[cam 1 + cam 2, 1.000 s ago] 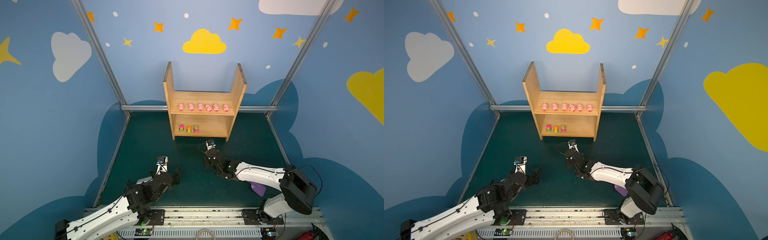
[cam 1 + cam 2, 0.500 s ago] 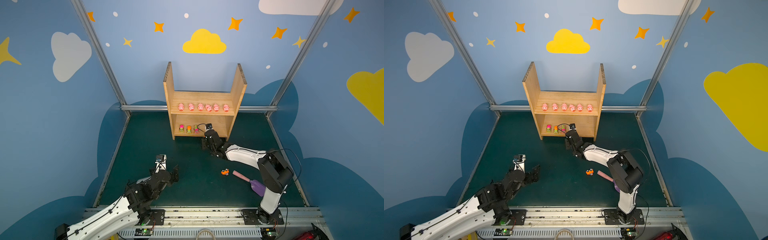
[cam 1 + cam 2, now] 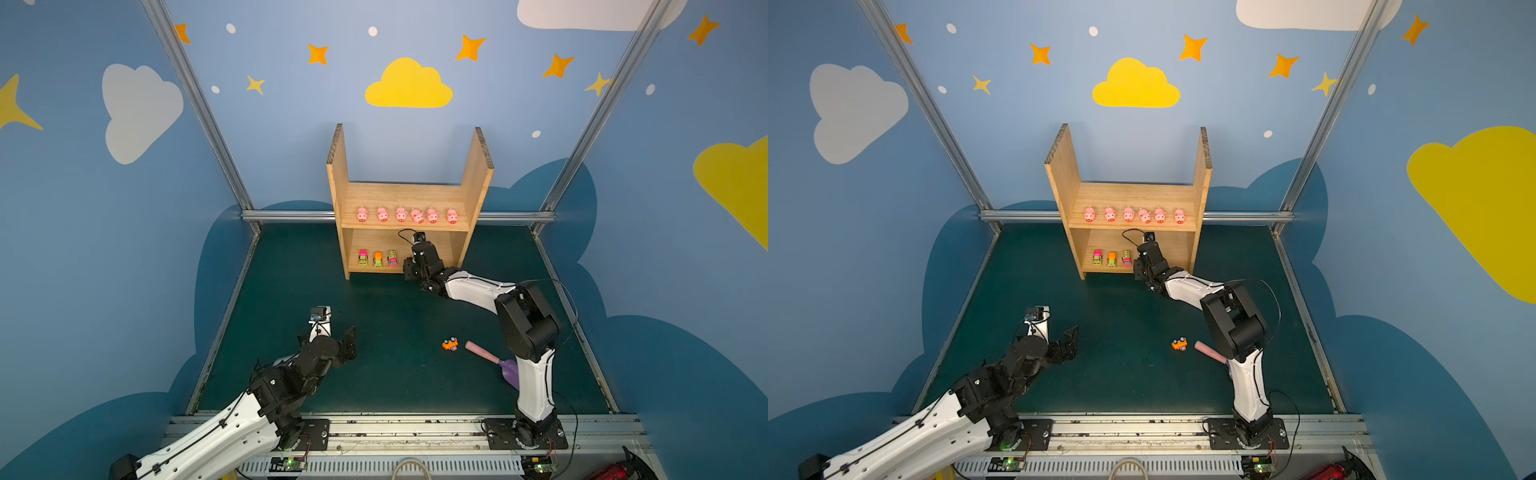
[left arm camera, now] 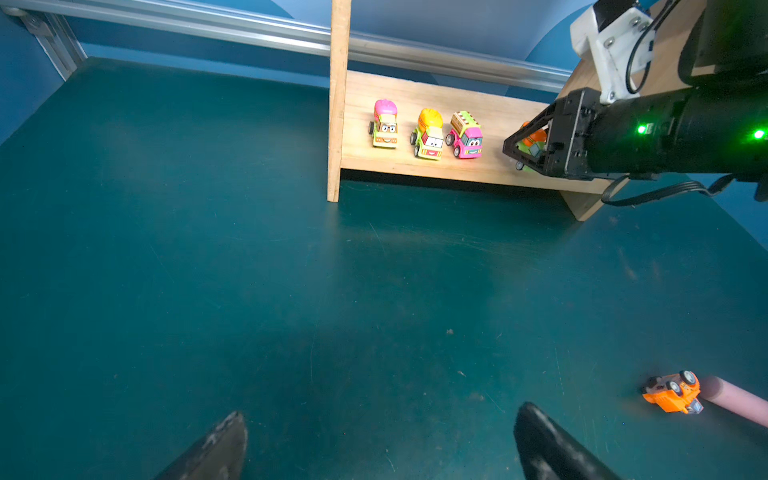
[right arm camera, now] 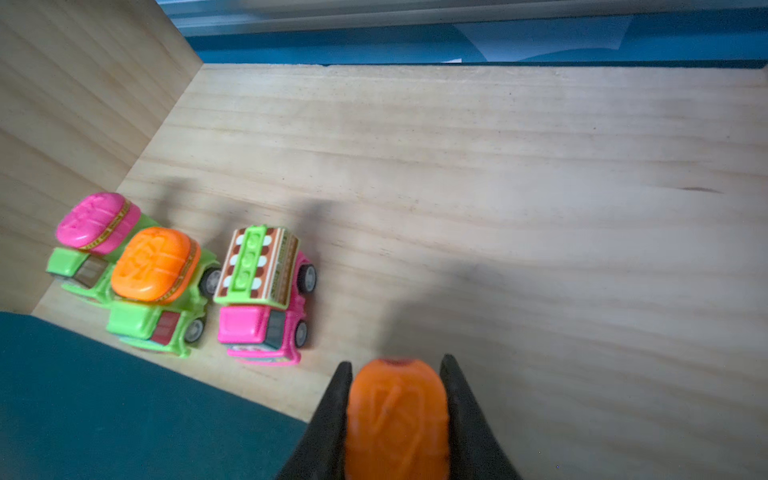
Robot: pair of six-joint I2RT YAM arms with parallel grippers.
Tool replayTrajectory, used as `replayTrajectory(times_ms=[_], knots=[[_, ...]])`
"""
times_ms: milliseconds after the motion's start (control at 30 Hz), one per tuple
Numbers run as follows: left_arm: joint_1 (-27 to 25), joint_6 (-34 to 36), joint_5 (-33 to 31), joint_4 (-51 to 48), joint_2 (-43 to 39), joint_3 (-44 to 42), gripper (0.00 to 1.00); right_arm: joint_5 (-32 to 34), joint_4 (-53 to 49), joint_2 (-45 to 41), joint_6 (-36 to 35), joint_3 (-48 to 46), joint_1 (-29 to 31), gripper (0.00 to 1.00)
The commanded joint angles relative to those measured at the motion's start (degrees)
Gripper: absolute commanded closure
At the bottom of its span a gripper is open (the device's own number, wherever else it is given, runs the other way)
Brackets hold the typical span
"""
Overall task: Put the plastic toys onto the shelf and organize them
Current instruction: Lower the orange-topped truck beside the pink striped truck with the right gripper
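Note:
The pine shelf [image 3: 338,178] stands at the back of the mat. Several pink pigs [image 3: 401,214] line its upper board. Three toy vehicles [image 3: 377,258] stand at the left of its lower board, shown close in the right wrist view [image 5: 257,291]. My right gripper [image 5: 397,361] is at the lower board's front edge, right of the pink vehicle, shut on an orange-topped toy vehicle [image 5: 397,415]. One orange toy vehicle [image 3: 450,344] lies overturned on the mat. My left gripper [image 4: 380,436] hovers open over bare mat at the front left, holding nothing.
A purple scoop [image 3: 510,371] with a pink handle [image 3: 480,351] lies right beside the overturned orange vehicle, partly behind my right arm [image 3: 525,328]. Blue walls and metal posts close in the green mat [image 3: 291,291]. A metal rail runs along the front.
My right arm has reached from the middle of the mat to the shelf's lower board, carrying the toy. That uncovered the orange vehicle and the scoop. The left arm barely shifted.

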Motion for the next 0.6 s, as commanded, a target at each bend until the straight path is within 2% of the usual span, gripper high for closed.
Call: replayTrajectory(times_ms=[0,567], knots=[[0.6,0.9,0.4,0.5,-0.1,-0.7,0.0,-1.2,-0.3,1.6,-0.1,2.7,-0.4,0.74],[2.1,1.4,1.9,0.5,-0.6,-1.3,0.0,-2.0,-1.7,6.8,-0.4,8.4,-1.3,0.7]])
